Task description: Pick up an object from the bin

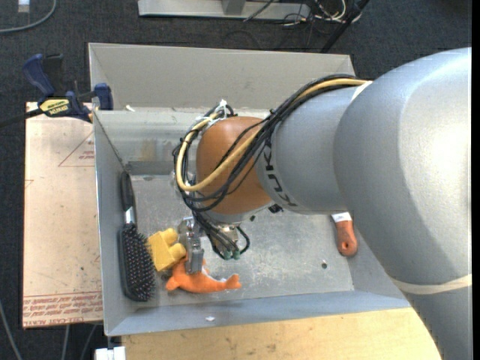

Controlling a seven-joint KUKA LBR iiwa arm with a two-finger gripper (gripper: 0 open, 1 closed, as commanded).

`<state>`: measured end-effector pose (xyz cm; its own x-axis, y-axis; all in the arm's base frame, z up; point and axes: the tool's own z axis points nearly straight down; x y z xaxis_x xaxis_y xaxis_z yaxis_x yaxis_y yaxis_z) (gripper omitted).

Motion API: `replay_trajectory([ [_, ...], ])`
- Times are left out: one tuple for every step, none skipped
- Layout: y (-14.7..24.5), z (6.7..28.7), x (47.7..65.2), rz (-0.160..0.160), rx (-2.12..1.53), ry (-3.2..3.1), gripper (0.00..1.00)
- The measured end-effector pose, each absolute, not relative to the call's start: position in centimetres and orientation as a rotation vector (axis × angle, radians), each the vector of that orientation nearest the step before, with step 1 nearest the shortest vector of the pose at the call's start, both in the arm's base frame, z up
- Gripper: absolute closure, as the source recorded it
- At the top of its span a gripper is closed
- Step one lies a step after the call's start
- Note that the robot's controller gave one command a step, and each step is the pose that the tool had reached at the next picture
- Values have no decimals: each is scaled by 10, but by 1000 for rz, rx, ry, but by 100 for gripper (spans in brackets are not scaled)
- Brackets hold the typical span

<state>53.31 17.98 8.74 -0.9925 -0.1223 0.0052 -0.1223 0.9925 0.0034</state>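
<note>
Orange flat toy [202, 281]: on bin [225, 310] floor by near wall, toward left corner. End effector [196, 259] directly over it; opening cannot be told, no grasp evident. Yellow block [165, 250] just beside, black brush [136, 261] along left wall. Recommend: centre on toy, clear of block.

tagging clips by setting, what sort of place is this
Probably a robotics lab or test cell: a big grey robot arm with cables reaches into a grey metal bin of odd loose things, such as a black hairbrush and an orange toy, on dark carpet with trailing cords.
</note>
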Motion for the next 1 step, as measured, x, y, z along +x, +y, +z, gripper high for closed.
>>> replay_trajectory([
  [180, 98, 532, -4, 192, -3127, 100],
])
